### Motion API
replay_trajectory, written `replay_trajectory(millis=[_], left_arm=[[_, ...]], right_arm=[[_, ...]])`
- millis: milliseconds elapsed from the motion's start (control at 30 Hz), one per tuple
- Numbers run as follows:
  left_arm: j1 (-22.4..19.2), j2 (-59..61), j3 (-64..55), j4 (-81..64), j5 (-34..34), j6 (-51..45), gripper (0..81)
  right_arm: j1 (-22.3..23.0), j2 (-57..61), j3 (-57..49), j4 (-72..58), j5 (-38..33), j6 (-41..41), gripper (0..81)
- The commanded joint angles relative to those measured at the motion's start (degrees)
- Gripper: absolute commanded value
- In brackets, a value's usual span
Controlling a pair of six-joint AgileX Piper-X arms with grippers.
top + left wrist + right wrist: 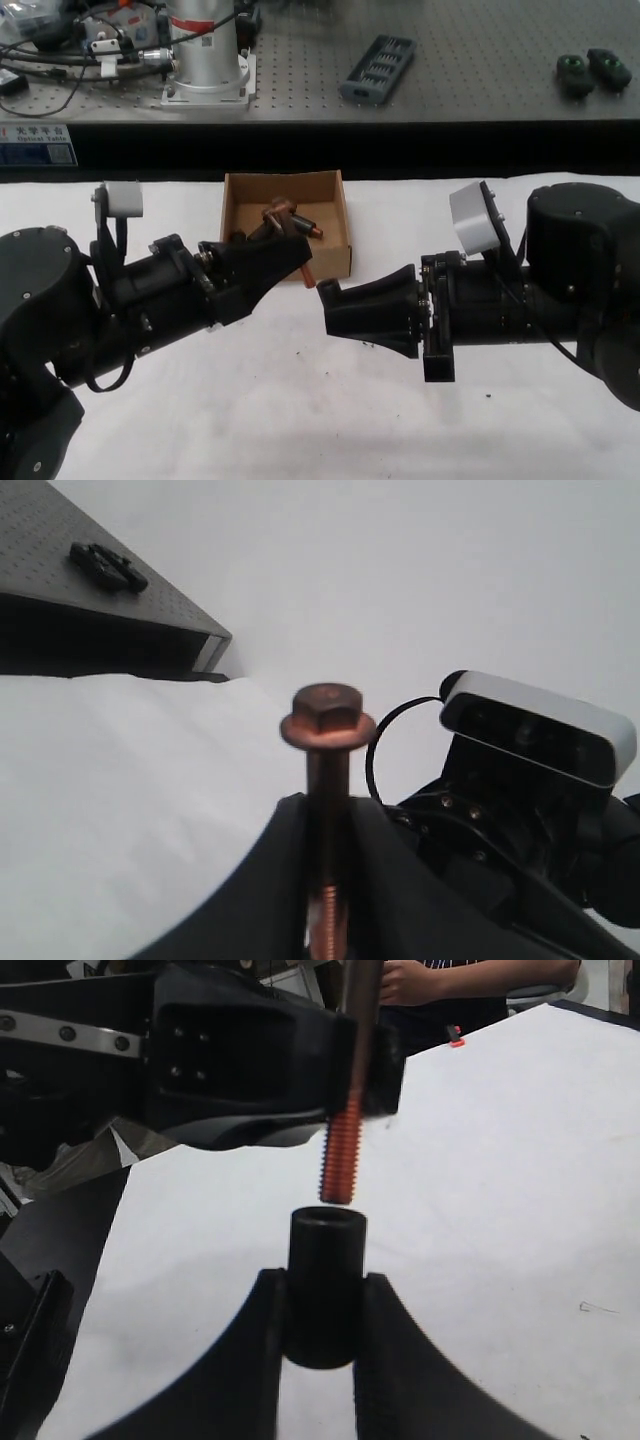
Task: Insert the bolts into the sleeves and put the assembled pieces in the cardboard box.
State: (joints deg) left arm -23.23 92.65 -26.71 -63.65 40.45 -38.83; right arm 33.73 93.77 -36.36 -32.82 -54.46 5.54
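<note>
right gripper [321, 1282] clamped on sleeve [325, 1250], bore facing out. just past its mouth, not touching: threaded tip of bolt [342, 1150], pinched in left gripper [327, 810], head at the far end. axes look near-coaxial, bolt a shade off centre. next is likely a straight push along that axis. beyond both: box [285, 180] holding finished pieces [288, 215]. open desk [300, 420] around.

Cannot count the copper-coloured bolt pieces [283, 213] in the brown cardboard box [332, 258], upper centre of the high view, partly hidden behind the black left gripper [305, 265].
</note>
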Motion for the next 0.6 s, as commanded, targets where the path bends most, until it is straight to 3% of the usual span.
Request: replay_trajectory(millis=[0,567], left_arm=[[0.1,-0.2,-0.6,-4.2,-1.8,-0.2,0.6],[0.1,-0.2,-0.6,-2.4,2.3,-1.5,0.6]], right_arm=[[0.5,0.1,-0.7,-0.9,-0.6,0.4,4.3],[0.4,0.1,-0.7,-1.4,-1.3,1.3,4.3]])
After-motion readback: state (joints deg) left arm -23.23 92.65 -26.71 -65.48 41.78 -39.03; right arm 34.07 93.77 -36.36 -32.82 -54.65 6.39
